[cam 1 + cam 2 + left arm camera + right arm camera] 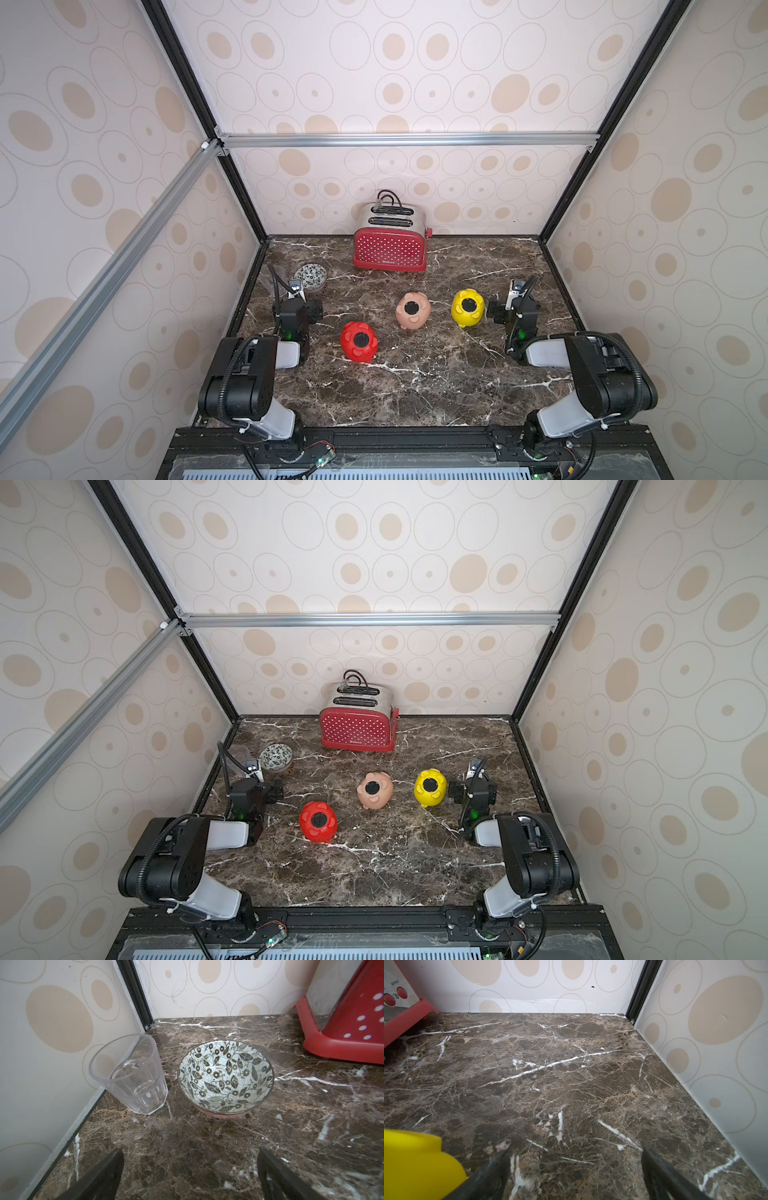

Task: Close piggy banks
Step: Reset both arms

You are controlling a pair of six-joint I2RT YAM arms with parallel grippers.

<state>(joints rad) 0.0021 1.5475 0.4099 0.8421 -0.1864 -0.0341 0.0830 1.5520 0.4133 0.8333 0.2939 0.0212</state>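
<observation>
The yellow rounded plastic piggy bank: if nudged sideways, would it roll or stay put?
Probably rocks or rolls: the yellow rounded plastic piggy bank lies feet-up on its curved back. Likely slides easily on the glossy marble tabletop.

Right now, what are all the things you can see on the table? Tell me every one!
piggy banks: three, in a loose row mid-table; red piggy bank nearest the left arm, peach-pink piggy bank in the middle, yellow piggy bank by the right arm
toaster: one, red with white dots, silver top, at the back wall
bowl: one, white with dark leaf pattern, back left corner
glass: one, clear, beside the bowl, by the left wall
table: one, brown marble with white veins
left hand: one, black, open, empty, facing the bowl
right hand: one, black, open, empty, beside the yellow piggy bank
</observation>
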